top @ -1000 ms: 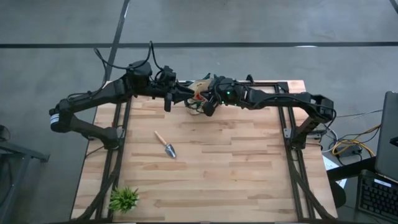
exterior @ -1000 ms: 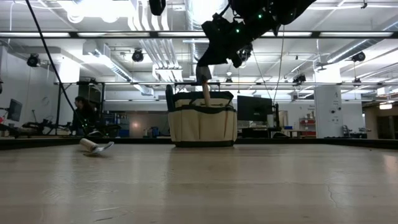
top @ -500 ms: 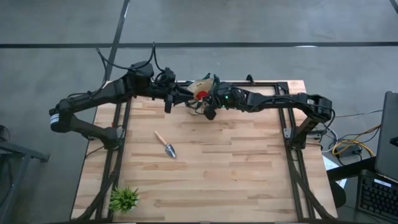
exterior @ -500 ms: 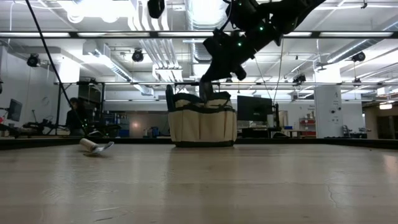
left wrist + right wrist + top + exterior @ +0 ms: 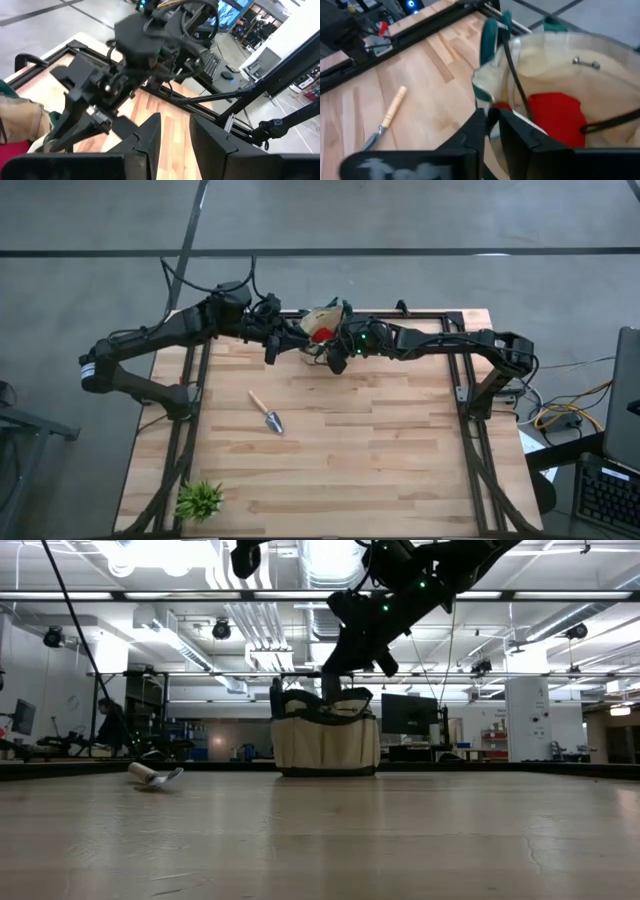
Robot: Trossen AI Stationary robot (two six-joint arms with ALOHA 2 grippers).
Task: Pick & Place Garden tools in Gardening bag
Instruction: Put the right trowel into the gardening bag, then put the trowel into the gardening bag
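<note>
The tan gardening bag [image 5: 325, 315] with green trim stands at the table's far middle, resting on its base in the low view [image 5: 325, 745]. A red lump [image 5: 555, 117] lies inside it. One trowel [image 5: 266, 412] with a wooden handle lies flat on the table, nearer and to the left, and also shows in the right wrist view [image 5: 387, 117]. My right gripper [image 5: 491, 117] hangs over the bag's near rim, fingers a narrow gap apart and empty. My left gripper [image 5: 175, 125] is beside the bag's left side, slightly open and empty. No shears show.
A small spiky green plant [image 5: 200, 500] stands at the near left corner. The dark frame rails [image 5: 470, 380] run along the table's left and right sides. Bare wood [image 5: 380, 450] lies between the bag and the near edge.
A second ago a wooden handle stood up out of the bag below my right gripper. It has dropped out of sight into the bag. My right gripper has shifted a little toward the near edge, uncovering the red lump in the high view.
</note>
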